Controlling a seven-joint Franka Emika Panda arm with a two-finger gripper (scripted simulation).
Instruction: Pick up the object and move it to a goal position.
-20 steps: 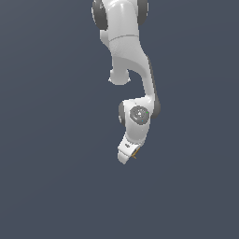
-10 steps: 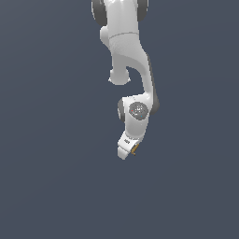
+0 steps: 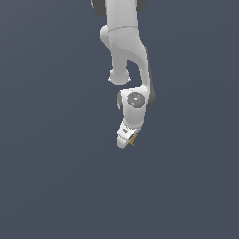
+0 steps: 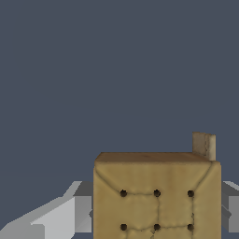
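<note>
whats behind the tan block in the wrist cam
Beyond the tan block there is only plain dark grey background. The tool's grey fingers flank it on both sides; the block covers whatever lies directly behind its lower part.

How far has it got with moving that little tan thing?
The pickup looks done: the tan block sits between the fingers of the gripper, showing as a brown speck at the arm's tip in the exterior view. It is being carried now. Delivery remains; no goal marker is visible in either view.
</note>
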